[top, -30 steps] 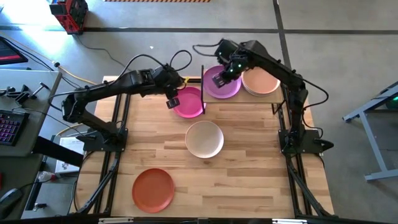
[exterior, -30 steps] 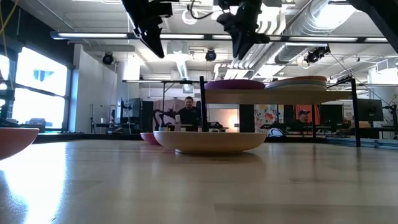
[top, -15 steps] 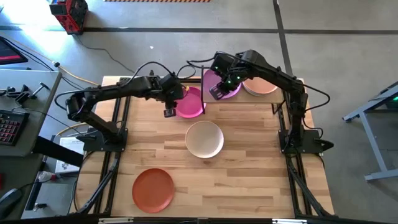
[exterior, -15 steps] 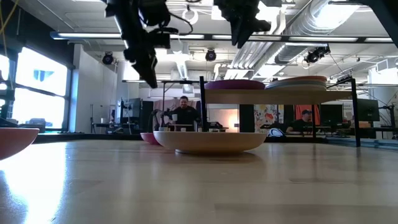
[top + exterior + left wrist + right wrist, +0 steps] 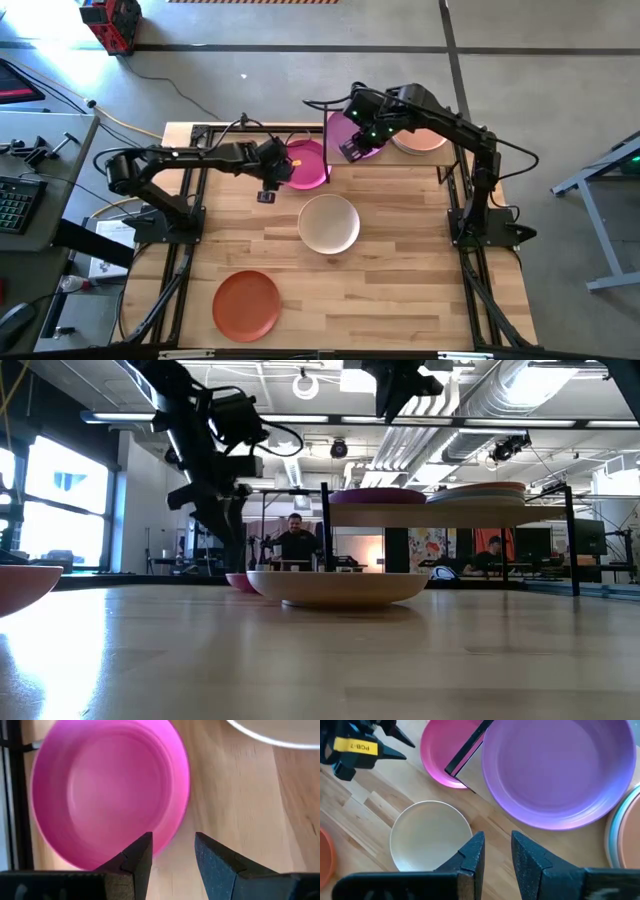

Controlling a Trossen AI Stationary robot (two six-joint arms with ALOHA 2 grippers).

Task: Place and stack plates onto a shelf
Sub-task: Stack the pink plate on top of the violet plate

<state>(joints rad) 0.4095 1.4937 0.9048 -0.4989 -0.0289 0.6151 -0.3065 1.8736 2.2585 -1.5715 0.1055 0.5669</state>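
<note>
Wooden table (image 5: 400, 270), pale butcher-block planks, matte, black metal frame along both sides. Two dark jointed arms reached in from the left and right edges.

Shelf (image 5: 345, 162): small light-wood board on thin black legs, at the far side of the table; in the low view it stood raised above the tabletop (image 5: 420, 512). On it sat the purple plate (image 5: 352, 132), round, shallow, smooth matte, and beside it to the right a stack of plates with a peach one on top (image 5: 420, 133); a pale mint rim edged that stack in the right wrist view (image 5: 615, 827).

Magenta plate (image 5: 308, 163) lay on the table just left of the shelf, partly tucked under its black corner post. Cream plate (image 5: 329, 223) sat mid-table, near the shelf's front. Orange-red plate (image 5: 246, 303) lay well apart at the near left.

Left gripper (image 5: 265, 186) hung low over the table just beside the magenta plate's near-left rim, fingers apart, holding nothing; the wrist view showed the gap (image 5: 172, 862) at the plate's edge. Right gripper (image 5: 348, 148) hovered above the purple plate's left edge, fingers parted a little (image 5: 495, 852), empty.

People and desks visible in the room behind, low view.
</note>
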